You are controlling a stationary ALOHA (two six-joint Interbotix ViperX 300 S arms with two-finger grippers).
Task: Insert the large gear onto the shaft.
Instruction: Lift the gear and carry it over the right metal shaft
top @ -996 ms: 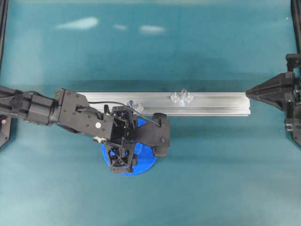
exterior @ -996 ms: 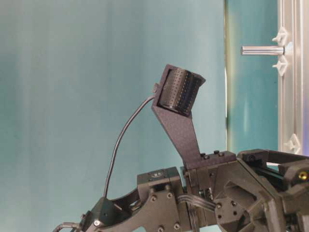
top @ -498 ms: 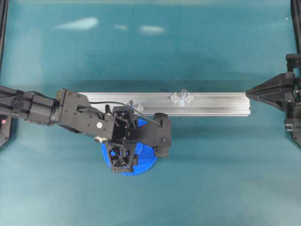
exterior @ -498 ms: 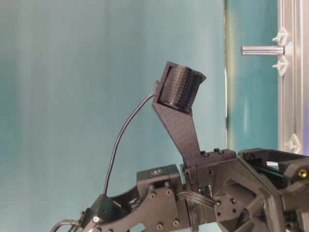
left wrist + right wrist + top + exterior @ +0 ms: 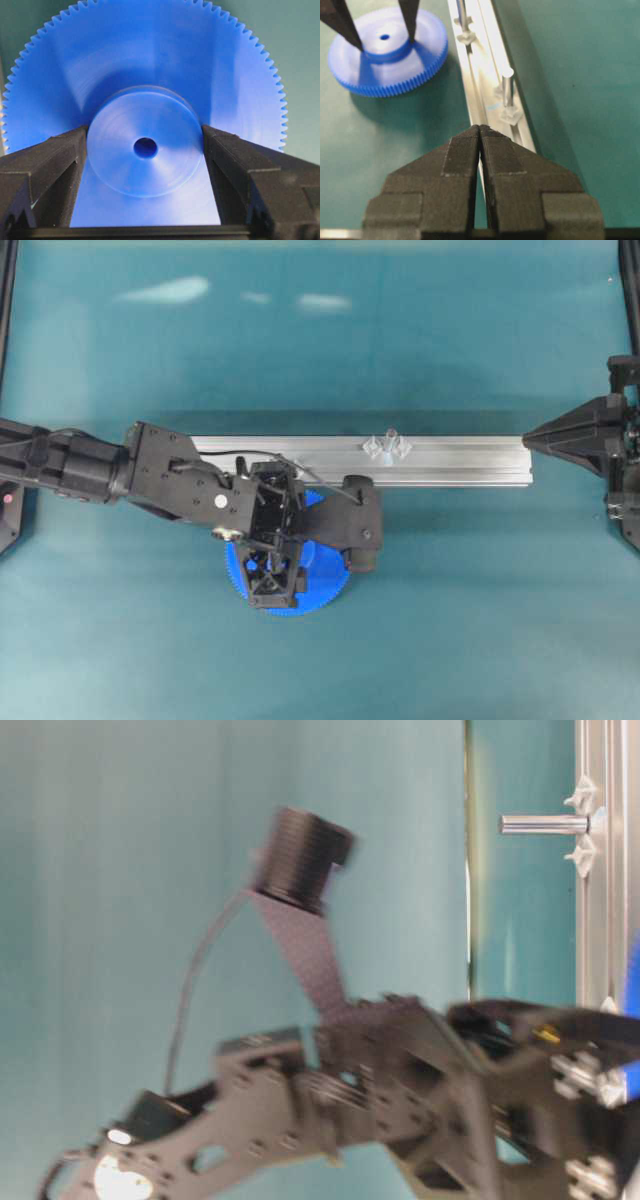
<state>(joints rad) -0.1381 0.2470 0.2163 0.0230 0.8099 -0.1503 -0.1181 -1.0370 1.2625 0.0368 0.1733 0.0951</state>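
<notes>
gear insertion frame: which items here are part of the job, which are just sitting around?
In the job:
- large gear, hub gripped by the left end effector
- shaft, upright on the rail, still bare

Just there:
- aluminium rail
- second pin mount further along the rail
- right end effector, shut on nothing, parked at the rail's end
- green mat

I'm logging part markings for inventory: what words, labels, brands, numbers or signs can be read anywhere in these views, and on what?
None: no readable text in any view.
The large gear, the aluminium rail, the shaft and both arms show no lettering.
A small round white spot on the left arm is too small to tell if it is printed.
</notes>
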